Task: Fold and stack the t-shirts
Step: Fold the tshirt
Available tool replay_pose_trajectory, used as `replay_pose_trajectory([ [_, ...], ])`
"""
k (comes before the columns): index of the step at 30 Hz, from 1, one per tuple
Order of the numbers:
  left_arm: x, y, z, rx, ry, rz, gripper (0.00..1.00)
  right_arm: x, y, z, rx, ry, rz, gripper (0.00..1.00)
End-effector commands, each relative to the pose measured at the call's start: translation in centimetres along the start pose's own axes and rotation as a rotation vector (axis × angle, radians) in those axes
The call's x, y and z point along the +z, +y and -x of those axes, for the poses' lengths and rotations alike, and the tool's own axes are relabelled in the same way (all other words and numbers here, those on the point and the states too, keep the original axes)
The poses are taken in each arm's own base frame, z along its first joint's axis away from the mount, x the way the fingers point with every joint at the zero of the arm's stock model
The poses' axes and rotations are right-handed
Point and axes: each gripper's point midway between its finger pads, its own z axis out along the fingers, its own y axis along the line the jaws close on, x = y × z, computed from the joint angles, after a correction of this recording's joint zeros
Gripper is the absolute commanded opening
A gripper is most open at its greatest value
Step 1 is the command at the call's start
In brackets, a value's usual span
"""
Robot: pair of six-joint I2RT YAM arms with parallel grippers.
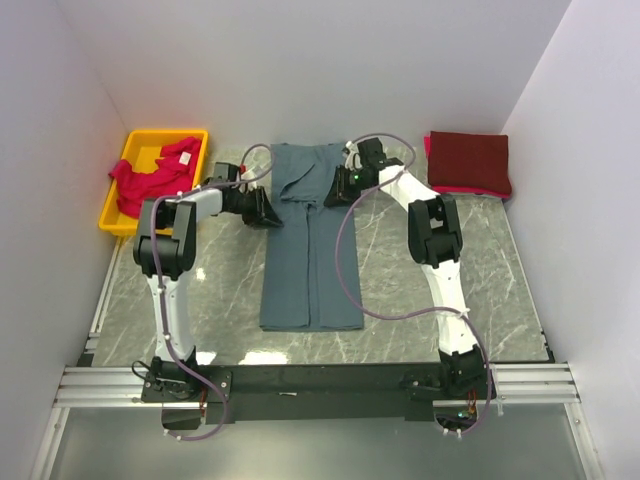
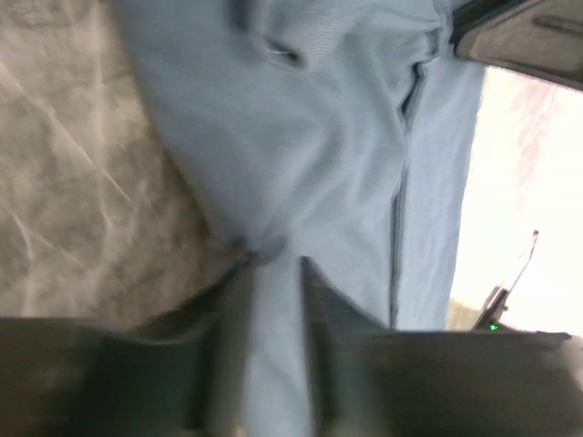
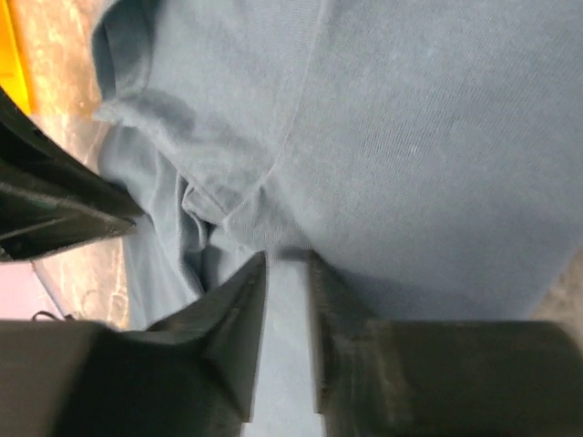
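A slate blue-grey t-shirt [image 1: 310, 260] lies in a long narrow strip down the middle of the marble table [image 1: 210, 290]. Its far end is bunched between the two arms. My left gripper [image 1: 270, 212] sits at the shirt's left edge near that end. In the left wrist view its fingers stand slightly apart over the blue cloth [image 2: 319, 137], so the left gripper [image 2: 273, 264] is open. My right gripper [image 1: 335, 190] is at the right side of the same end. It is also open [image 3: 287, 259], with wrinkled cloth [image 3: 410, 137] just beyond its tips. A maroon t-shirt [image 1: 468, 160] lies folded at the back right. A pinkish-red t-shirt [image 1: 150, 178] hangs crumpled in the bin.
The yellow bin [image 1: 165, 135] stands at the back left, close to my left arm. A pink-red edge [image 1: 470, 190] shows under the maroon shirt. White walls close in the back and both sides. The left gripper's dark finger [image 3: 55, 209] shows in the right wrist view.
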Motion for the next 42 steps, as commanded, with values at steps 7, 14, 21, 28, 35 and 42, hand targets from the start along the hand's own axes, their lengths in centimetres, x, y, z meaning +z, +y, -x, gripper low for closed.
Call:
replay_pose_trajectory([
  [7, -13.4, -9.7, 4.7, 0.455, -0.385, 0.01, 0.99, -14.7, 12.1, 3.3, -0.406, -0.216, -0.002, 0.6],
  [14, -21.8, -14.5, 2.9, 0.745, -0.581, 0.07, 0.99, -24.3, 15.6, 1.4, -0.766, -0.354, -0.191, 0.73],
  [21, -21.9, -15.7, -5.4, 1.188, -0.359, -0.099, 0.99, -26.5, 14.6, -5.1, -1.038, -0.213, -0.162, 0.79],
  [28, -17.3, -10.0, -17.8, 1.571, -0.12, -0.19, 0.99, -21.6, 12.8, -17.2, -1.379, -0.112, -0.091, 0.77],
  [35, -13.6, -8.0, -25.3, 1.789, -0.058, -0.296, 0.98, -16.6, 11.6, -28.9, -1.555, 0.039, 0.093, 0.76],
  [42, -11.2, -6.5, -27.6, 1.82, 0.008, -0.289, 0.79, -13.9, 8.7, -33.6, -1.609, 0.115, 0.139, 0.7],
])
